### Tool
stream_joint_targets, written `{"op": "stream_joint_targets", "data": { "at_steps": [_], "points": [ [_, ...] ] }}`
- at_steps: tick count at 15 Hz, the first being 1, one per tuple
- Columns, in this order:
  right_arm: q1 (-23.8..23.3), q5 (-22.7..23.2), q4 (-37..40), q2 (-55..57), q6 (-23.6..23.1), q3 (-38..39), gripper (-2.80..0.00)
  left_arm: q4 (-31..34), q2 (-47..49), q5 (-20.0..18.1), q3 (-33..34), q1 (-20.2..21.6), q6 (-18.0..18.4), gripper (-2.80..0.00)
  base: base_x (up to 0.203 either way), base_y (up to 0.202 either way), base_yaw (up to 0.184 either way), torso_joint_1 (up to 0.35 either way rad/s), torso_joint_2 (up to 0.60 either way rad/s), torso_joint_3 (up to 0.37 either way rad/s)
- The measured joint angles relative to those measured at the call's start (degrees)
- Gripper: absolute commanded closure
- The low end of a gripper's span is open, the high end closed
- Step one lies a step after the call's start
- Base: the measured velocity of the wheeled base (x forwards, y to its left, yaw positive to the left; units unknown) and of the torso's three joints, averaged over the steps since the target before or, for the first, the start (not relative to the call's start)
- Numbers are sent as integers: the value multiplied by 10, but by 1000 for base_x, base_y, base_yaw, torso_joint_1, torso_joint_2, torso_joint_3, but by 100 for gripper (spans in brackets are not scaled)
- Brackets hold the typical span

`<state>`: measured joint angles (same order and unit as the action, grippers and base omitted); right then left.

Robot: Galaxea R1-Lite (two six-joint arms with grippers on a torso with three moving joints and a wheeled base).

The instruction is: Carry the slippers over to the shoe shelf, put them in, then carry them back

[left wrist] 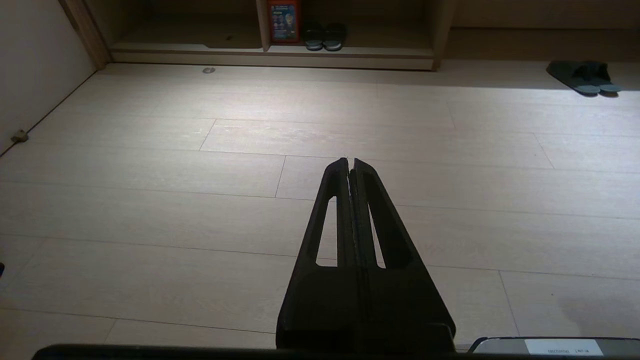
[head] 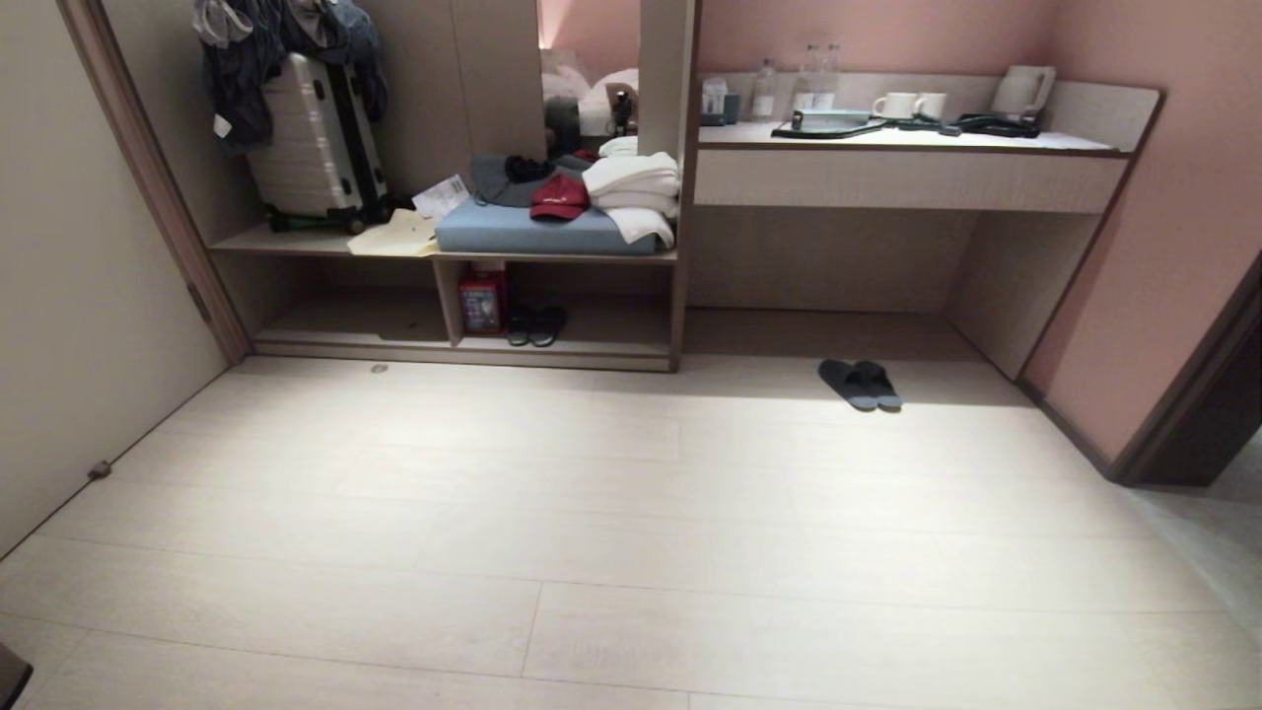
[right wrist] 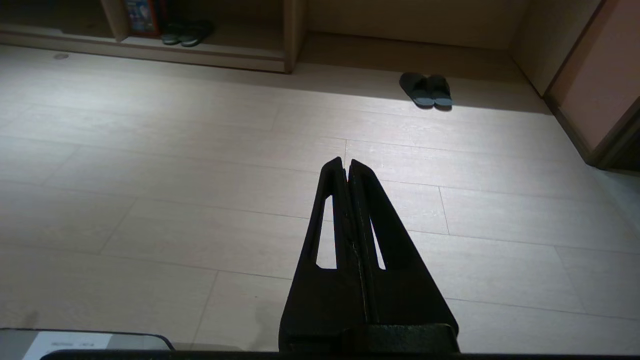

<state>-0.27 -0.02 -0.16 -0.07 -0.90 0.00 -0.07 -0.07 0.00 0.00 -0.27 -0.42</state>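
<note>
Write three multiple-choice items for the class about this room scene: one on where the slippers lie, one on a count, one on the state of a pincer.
1. Where do the grey-blue slippers lie?
A. On the floor in front of the desk
B. Inside the shoe shelf
C. On the suitcase

2. How many mugs stand on the desk?
A. None
B. Two
C. Five

3. How do the jaws of the left pincer stand?
A. Wide open
B. Closed on a slipper
C. Shut, holding nothing

Answers:
1 A: the pair sits side by side on the floor by the desk's opening; the shelf holds a darker pair.
2 B: two white mugs stand next to each other.
3 C: the fingers meet over bare floor, as on the right pincer.
</note>
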Motion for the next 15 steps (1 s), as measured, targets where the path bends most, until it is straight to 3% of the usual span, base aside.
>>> {"op": "stream_joint_targets", "data": {
  "at_steps": [15],
  "points": [
    [0,6,2,0,-28,0,0,2,0,0,0,0,12,0,0,0,0,0,0,0]
  ]
}}
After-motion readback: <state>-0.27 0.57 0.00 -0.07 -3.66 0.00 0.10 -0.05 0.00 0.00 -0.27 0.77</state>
